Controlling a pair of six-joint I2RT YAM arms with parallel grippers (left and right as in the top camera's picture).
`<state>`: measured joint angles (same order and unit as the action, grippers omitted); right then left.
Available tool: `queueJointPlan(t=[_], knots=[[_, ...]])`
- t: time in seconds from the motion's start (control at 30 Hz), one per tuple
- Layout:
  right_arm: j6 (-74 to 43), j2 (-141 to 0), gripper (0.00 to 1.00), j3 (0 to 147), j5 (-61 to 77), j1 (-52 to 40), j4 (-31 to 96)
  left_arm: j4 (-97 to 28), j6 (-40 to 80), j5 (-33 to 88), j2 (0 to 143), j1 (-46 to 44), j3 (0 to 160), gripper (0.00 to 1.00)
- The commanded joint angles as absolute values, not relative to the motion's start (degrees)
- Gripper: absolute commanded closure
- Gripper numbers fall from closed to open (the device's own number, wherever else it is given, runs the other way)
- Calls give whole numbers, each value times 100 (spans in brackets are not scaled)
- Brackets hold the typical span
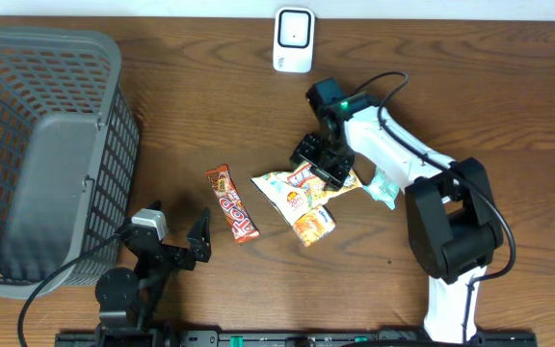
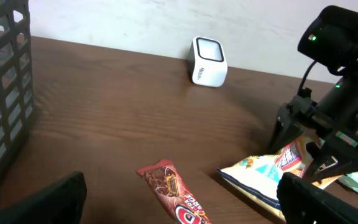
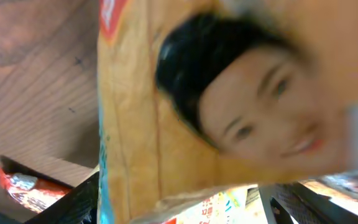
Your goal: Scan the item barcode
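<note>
Right arm reached in from the near right. Right gripper [image 1: 318, 162] sat over the snack packet [image 1: 292, 193] mid-bench, fingers spread with the packet's far right end between them. Packet lay flat, filling the right wrist view. Scanner [image 1: 294, 40] stood at the far edge, well apart from it. Left gripper [image 1: 179, 224] at the near left, fingers spread wide, holding nothing. Chocolate bar [image 1: 233, 203] lay just left of the packet. Basket [image 1: 114, 116] at far left.
</note>
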<state>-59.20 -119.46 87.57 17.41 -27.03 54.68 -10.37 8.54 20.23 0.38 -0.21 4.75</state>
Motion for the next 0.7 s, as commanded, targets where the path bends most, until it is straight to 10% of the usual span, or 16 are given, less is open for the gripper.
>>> queueJointPlan(t=[0.0, 0.23, 0.67], knots=[[-6390, -12138, 36, 8705, 1133, -2995, 5485, -1192, 755, 2010, 34, -8, 386, 2], [-6685, -12682, 99, 8694, 956, -3345, 5527, -1192, 755, 2010, 34, -8, 386, 2], [-4598, -12547, 98, 9592, 3218, -2412, 8479, -1192, 755, 2008, 34, -8, 388, 2]])
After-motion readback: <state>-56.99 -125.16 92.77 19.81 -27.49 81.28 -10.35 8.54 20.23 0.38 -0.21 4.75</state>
